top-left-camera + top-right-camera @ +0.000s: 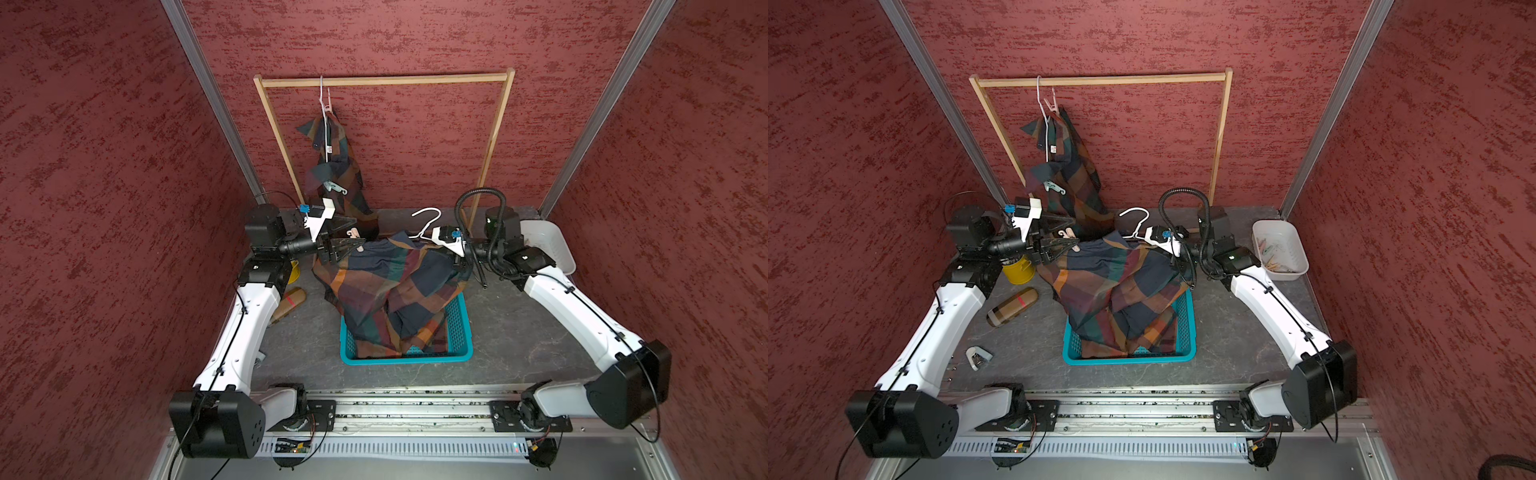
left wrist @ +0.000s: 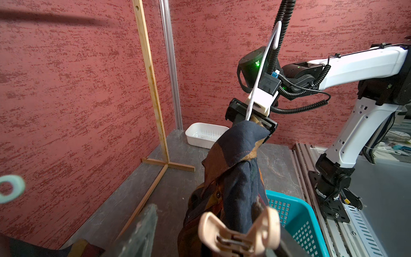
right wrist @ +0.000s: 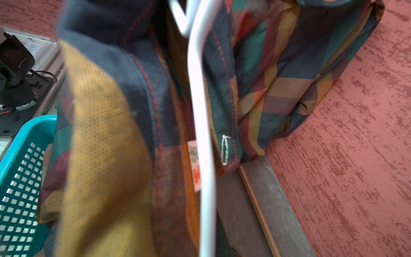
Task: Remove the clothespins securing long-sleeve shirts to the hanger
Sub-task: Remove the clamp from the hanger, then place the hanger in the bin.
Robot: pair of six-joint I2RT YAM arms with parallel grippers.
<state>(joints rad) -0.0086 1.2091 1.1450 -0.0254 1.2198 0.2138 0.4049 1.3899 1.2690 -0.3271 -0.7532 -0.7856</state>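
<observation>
One plaid long-sleeve shirt (image 1: 386, 282) (image 1: 1113, 282) droops from a white hanger (image 1: 426, 222) into the basket. My right gripper (image 1: 455, 259) (image 2: 255, 121) is shut on that hanger at the collar; the hanger wire (image 3: 202, 133) runs down the middle of the right wrist view. A pale peach clothespin (image 1: 356, 241) (image 2: 239, 233) pinches the shirt's other end. My left gripper (image 1: 358, 232) (image 2: 218, 227) is open around its handles, and one finger (image 2: 138, 233) is still apart from it. The second shirt (image 1: 332, 166) hangs on the rack with a mint clothespin (image 1: 334, 188) and a pink one (image 1: 328, 106).
A teal basket (image 1: 457, 332) sits under the held shirt. A white bin (image 1: 1281, 249) holding several clothespins stands at the back right. A yellow can (image 1: 1018, 270), a brown case (image 1: 1013, 306) and a small white object (image 1: 978, 356) lie near the left arm. The wooden rack (image 1: 384, 80) stands behind.
</observation>
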